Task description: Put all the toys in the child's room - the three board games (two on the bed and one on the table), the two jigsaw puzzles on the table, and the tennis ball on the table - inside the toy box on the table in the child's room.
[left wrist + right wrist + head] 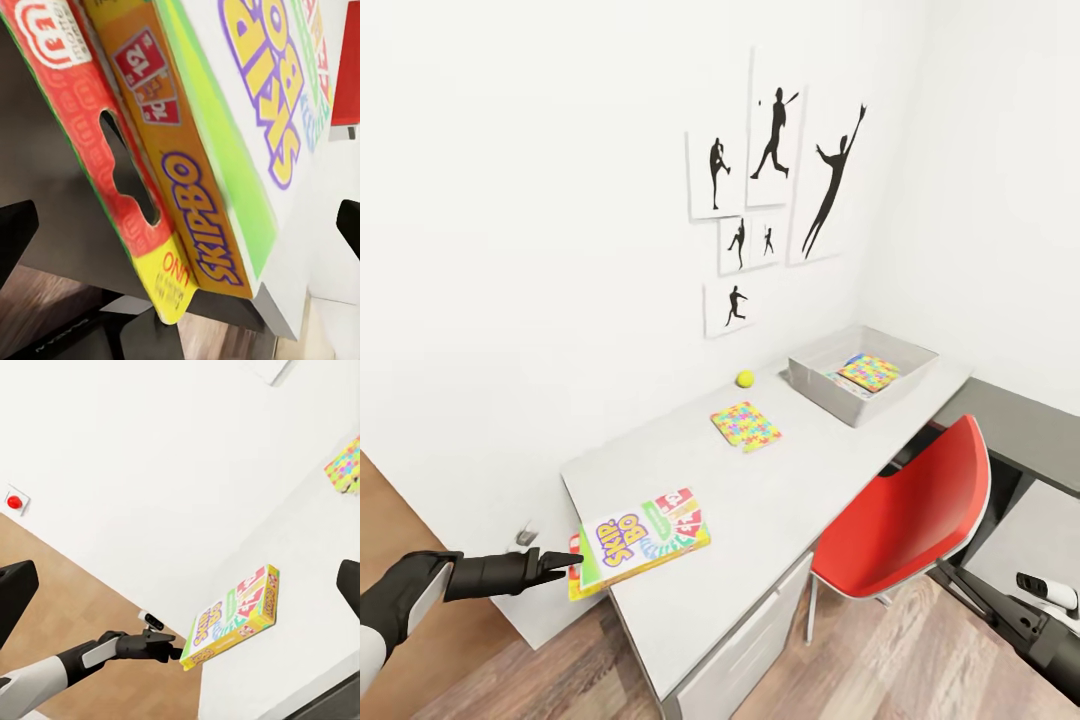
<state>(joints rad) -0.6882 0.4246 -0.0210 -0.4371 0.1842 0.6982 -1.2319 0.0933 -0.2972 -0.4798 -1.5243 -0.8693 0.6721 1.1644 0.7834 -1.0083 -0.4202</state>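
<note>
White walls with black sports-silhouette pictures (775, 190) back the table (800, 500), whose pale top runs toward the far corner. My head view shows the toy box (863, 372) at the table's far end with one jigsaw puzzle (868, 371) inside it, the second jigsaw puzzle (745, 426) lying mid-table, and the tennis ball (745, 378) near the wall edge just beyond it. A red chair (910, 515) stands at the front edge. At the table's near left corner two board games (643, 540) overhang the edge, and my left gripper (572, 562) has its fingertips at their end; I cannot tell whether it clamps them. My left wrist view reads what the head view cannot: "SKIP-BO" along the top box's side, "UNO" on the red and yellow box (112, 172) beneath. My right wrist view shows a red wall button (13, 501) and my right gripper's fingers (15, 596) spread wide apart.
</note>
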